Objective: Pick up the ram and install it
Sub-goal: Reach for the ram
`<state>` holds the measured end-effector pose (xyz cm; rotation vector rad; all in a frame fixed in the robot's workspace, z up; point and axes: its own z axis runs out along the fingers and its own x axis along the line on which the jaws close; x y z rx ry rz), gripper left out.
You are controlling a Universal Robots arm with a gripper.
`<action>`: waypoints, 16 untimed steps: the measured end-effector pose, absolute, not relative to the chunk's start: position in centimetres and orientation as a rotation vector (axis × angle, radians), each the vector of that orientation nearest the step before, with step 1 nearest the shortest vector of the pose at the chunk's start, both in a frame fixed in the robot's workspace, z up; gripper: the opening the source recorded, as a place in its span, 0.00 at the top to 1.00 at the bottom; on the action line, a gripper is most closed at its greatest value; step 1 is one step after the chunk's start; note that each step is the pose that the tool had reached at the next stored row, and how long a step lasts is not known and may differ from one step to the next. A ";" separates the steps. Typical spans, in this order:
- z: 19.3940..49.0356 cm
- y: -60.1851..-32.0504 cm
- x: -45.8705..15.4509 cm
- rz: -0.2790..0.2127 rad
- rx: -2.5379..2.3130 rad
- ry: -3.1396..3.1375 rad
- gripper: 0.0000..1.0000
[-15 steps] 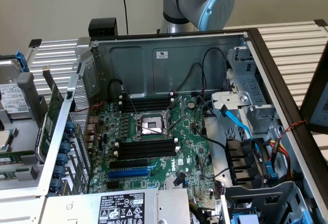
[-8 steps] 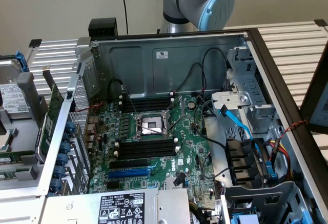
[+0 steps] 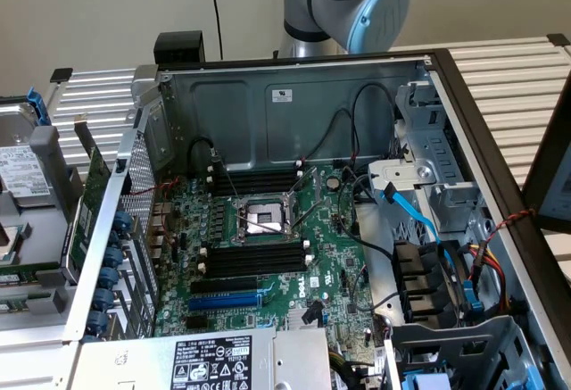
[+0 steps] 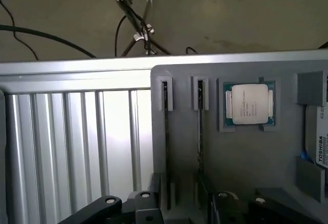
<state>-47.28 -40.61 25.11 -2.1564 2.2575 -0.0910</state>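
The ram [image 4: 165, 131] stands on edge in a slot of a grey holder tray [image 4: 184, 80], seen edge-on as a thin dark strip. A second like strip [image 4: 200, 126] stands in the neighbouring slot. My gripper [image 4: 182, 211] hovers over the near end of these slots, open, its black fingers [image 4: 107, 206] spread wide with nothing between them. In the exterior view a green board, likely an expansion card, stands upright in the tray just outside the case's left wall. Black empty memory slots [image 3: 254, 261] lie beside the CPU socket [image 3: 265, 220] on the motherboard.
A CPU [image 4: 249, 104] and a hard drive [image 4: 320, 137] sit in the tray's other pockets. The open PC case [image 3: 294, 104] has tall metal walls, loose black and blue cables [image 3: 419, 216] and a power supply [image 3: 210, 363]. The arm's elbow [image 3: 357, 2] rises behind the case.
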 end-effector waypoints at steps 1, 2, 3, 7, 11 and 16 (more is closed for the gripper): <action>25.0 -40.8 -47.3 -0.091 -2.159 2.255 0.58; 24.8 -40.9 -47.3 -0.091 -2.162 2.252 0.58; 24.7 -41.0 -47.3 -0.091 -2.165 2.249 0.58; 23.9 -41.4 -47.3 -0.090 -2.183 2.232 0.58; 23.2 -41.5 -47.3 -0.089 -2.200 2.215 0.58; 22.3 -41.7 -47.2 -0.088 -2.225 2.189 0.58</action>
